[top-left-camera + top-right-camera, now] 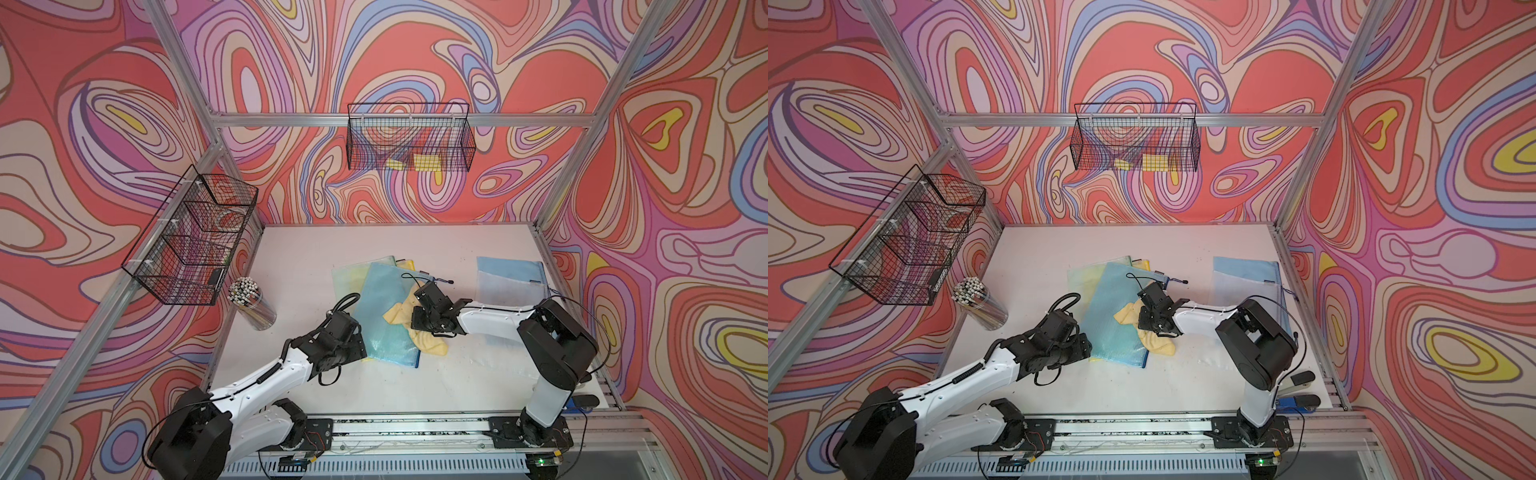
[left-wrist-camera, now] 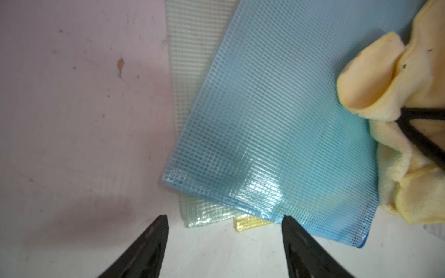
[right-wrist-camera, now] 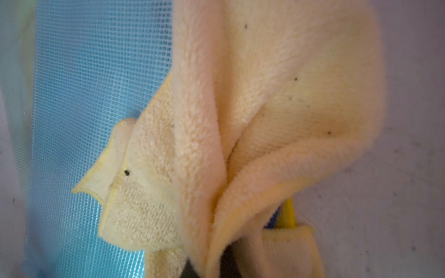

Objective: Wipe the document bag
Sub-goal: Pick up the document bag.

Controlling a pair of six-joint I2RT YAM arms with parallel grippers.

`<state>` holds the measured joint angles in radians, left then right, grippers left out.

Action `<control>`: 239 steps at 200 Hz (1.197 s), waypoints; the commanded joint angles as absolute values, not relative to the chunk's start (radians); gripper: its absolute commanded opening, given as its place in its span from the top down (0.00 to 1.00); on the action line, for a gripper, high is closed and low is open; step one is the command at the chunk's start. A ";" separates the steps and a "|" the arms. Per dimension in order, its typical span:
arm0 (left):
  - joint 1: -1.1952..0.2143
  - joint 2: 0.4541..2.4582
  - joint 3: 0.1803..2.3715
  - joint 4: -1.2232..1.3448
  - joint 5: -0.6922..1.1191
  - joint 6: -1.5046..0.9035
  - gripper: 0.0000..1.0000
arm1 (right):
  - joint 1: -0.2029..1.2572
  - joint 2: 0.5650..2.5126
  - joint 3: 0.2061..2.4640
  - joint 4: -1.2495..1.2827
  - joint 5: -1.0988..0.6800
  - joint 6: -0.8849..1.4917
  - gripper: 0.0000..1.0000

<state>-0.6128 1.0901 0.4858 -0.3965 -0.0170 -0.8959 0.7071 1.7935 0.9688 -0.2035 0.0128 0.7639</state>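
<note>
Just ahead of left jaws lies document bag.

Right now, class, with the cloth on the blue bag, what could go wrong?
The blue document bag lies loose on other bags; the left gripper, jaws open, grips nothing, so wiping may drag it.
The yellow cloth in the right gripper is bunched and speckled; it may smear.

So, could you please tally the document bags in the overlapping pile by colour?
blue document bag: 1
pale green document bag: 1
yellow document bag: 1
Total visible in the pile: 3
</note>
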 commanded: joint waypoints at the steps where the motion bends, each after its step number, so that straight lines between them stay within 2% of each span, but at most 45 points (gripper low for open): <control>1: -0.601 1.076 0.460 -0.413 -0.052 -0.924 0.23 | 0.710 1.880 0.925 -0.302 -0.034 0.760 1.00; 113: -0.576 1.105 0.352 -0.152 -0.129 -0.988 0.38 | 0.710 1.871 0.913 -0.313 -0.033 0.758 1.00; 192: -0.575 0.978 0.266 -0.043 -0.207 -0.993 0.38 | 0.710 1.904 0.922 -0.298 -0.055 0.758 1.00; 239: -0.574 1.012 0.230 0.107 -0.158 -1.005 0.39 | 0.710 1.908 0.922 -0.299 -0.061 0.758 1.00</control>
<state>-0.5812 0.9863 0.2451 -0.0044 -0.1658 -0.9764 0.7017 1.8084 0.9707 -0.1722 -0.0212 0.7639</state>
